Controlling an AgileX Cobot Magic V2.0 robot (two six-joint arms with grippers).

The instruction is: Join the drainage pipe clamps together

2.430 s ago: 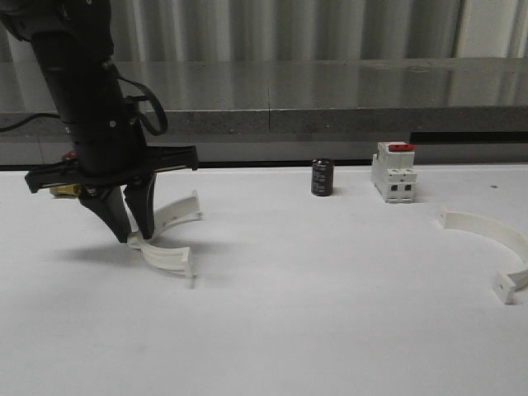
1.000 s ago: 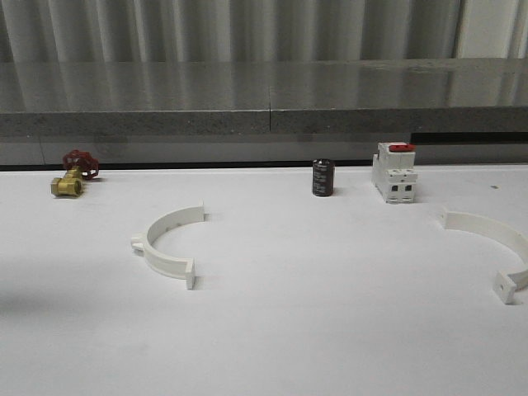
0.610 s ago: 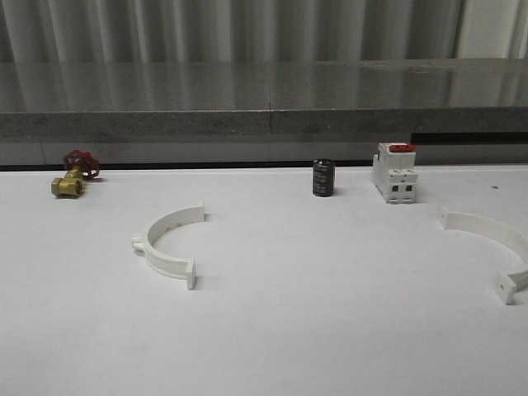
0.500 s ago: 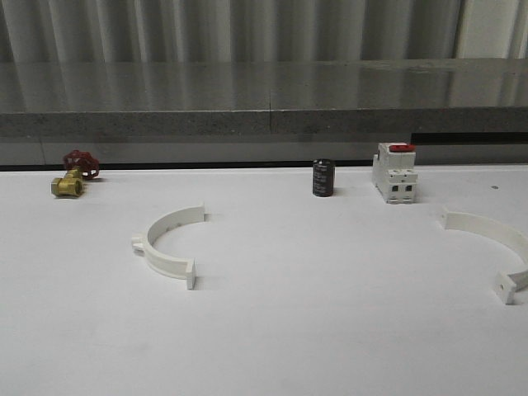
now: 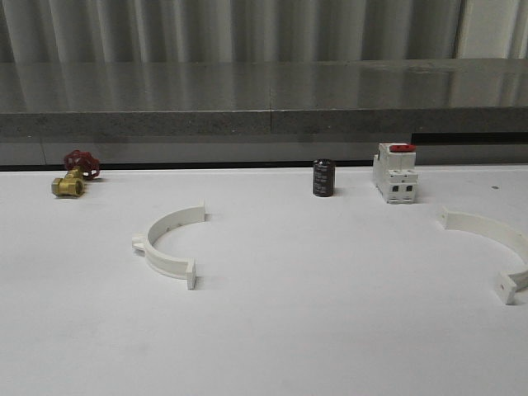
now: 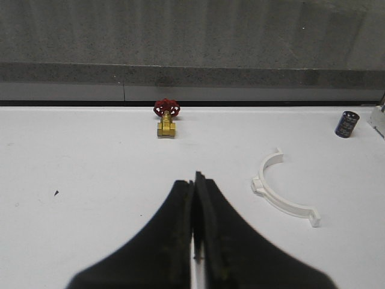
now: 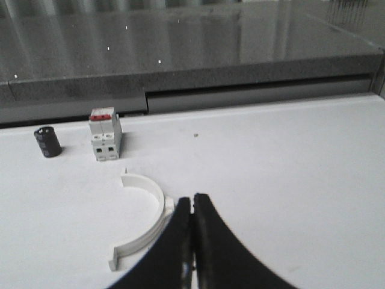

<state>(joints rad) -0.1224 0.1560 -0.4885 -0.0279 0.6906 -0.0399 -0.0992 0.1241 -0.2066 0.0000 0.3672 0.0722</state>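
Two white plastic half-ring pipe clamps lie well apart on the white table [image 5: 330, 330]; left clamp half [image 5: 167, 245] on the left side, near the brass valve with red handwheel [image 5: 73, 175]; right clamp half [image 5: 493, 249] at the right edge, near the white breaker with red switch [image 5: 394, 172]; black cylindrical capacitor [image 5: 323, 177] between; left gripper [image 6: 194, 180] closed, empty; right gripper [image 7: 192, 201] closed, empty, held well above the table.

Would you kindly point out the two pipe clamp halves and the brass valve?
Left clamp half [image 5: 162, 255], front view, middle of its curved band.
Right clamp half [image 5: 493, 232], front view, curved band.
Brass valve [image 5: 68, 186], front view, brass body.
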